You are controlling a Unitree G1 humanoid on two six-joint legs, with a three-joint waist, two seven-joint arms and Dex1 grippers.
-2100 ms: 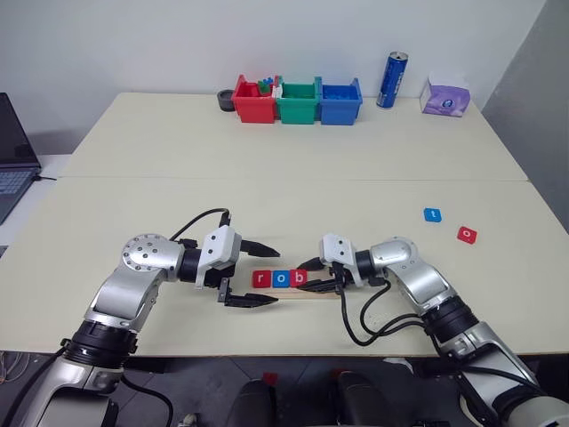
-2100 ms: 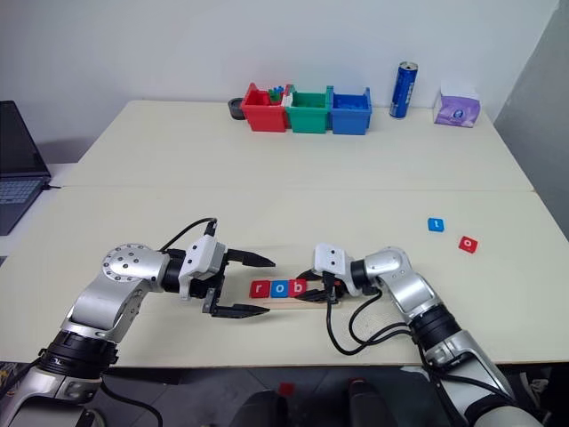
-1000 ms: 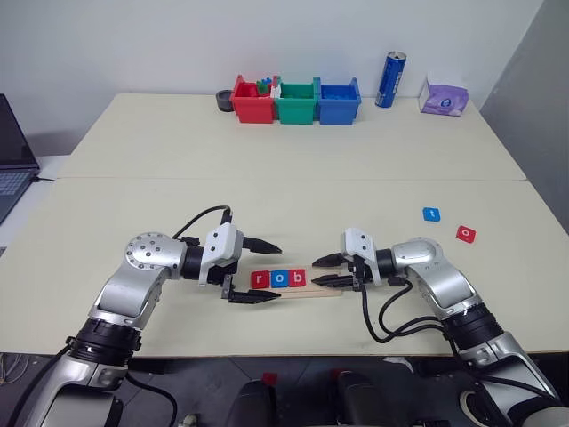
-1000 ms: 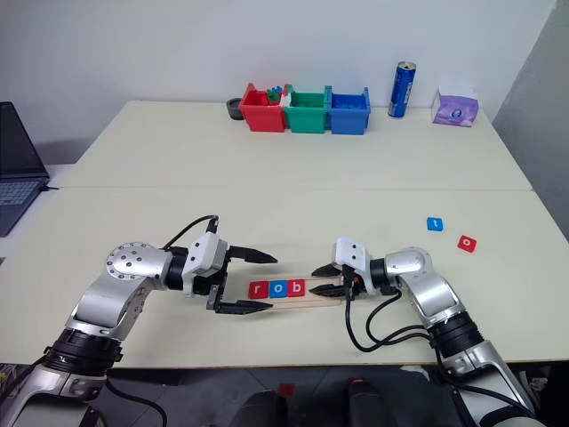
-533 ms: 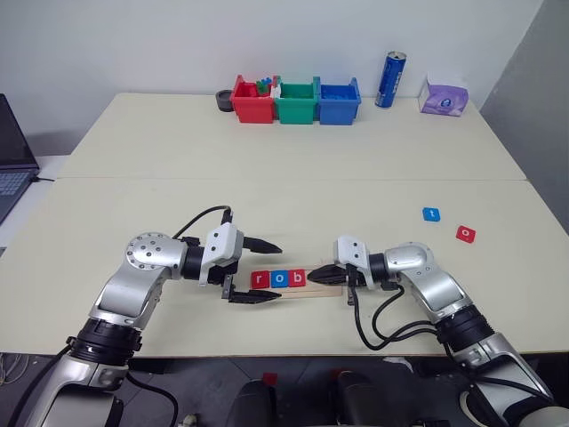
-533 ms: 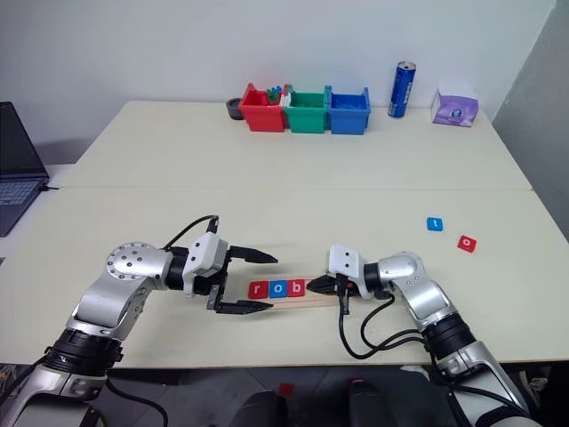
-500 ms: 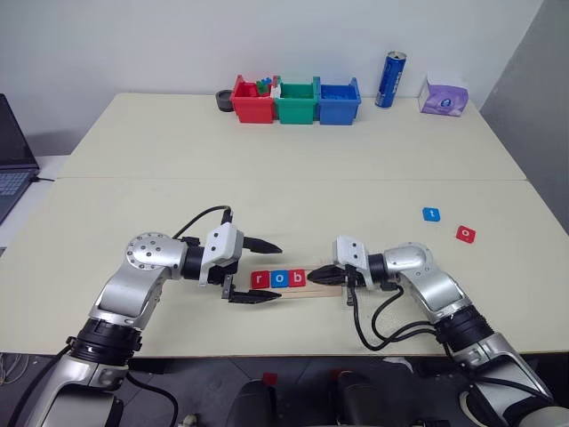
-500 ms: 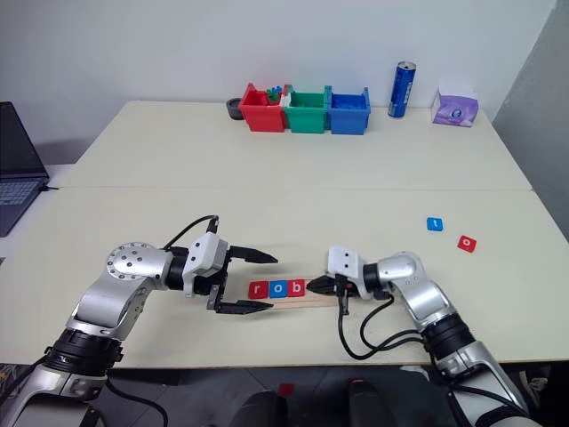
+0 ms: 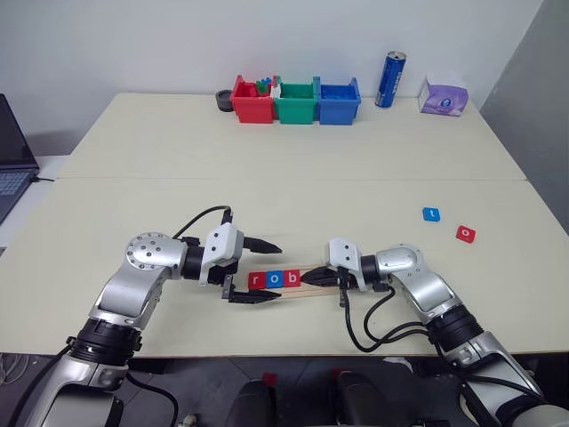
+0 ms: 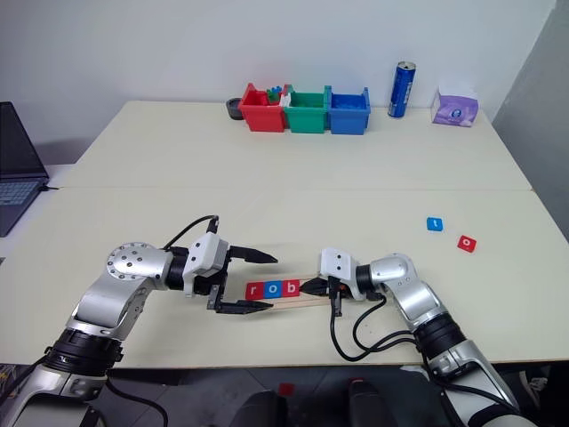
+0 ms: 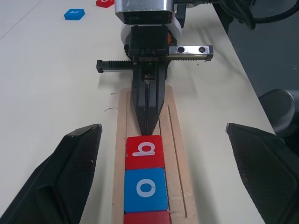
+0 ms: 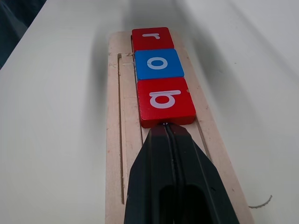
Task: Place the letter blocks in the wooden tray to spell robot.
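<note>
Now slid leftward along the long pale wooden tray (image 9: 298, 278), right gripper (image 12: 167, 125) pressed together, nudging the red "b" tile (image 12: 165, 101) at centre frame; blue "t" tile (image 9: 432, 214) lying right, nearer this arm; left gripper (image 9: 258, 271) spread.

Setting: lab or office test bench. Evidence: pale tabletop (image 9: 267, 151); red, green, blue plastic bins (image 9: 298, 100) at its far edge; laptop (image 9: 13, 156) off its left edge; bare white wall (image 9: 178, 40).
</note>
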